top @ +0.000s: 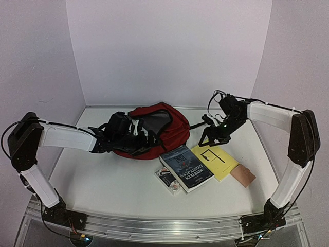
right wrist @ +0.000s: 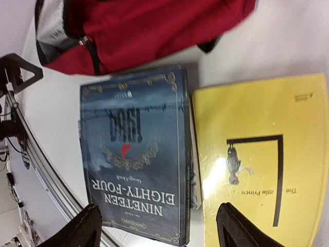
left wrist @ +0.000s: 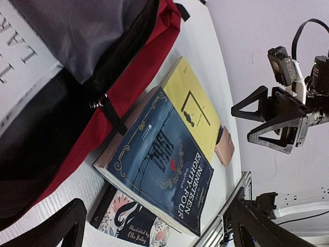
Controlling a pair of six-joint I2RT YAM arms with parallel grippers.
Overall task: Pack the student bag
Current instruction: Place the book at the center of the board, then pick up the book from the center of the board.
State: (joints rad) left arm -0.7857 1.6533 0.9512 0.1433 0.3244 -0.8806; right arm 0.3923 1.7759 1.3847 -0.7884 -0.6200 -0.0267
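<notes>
Left hand (left wrist: 157,216) gapes wide at the student bag (top: 172,128) (its mouth open); right hand (top: 212,137) hangs wide, empty, near the yellow book (top: 216,160).

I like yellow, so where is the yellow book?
In the top view the yellow book lies right of centre, beside the blue book, close to the right gripper.

There is one red backpack (top: 177,129) at the far middle. Three books lie near it: one dark blue book (top: 186,168), one yellow book (top: 217,161) to its right and one small floral book (top: 167,178) to its left. One flat pink item (top: 242,176) lies rightmost.
</notes>
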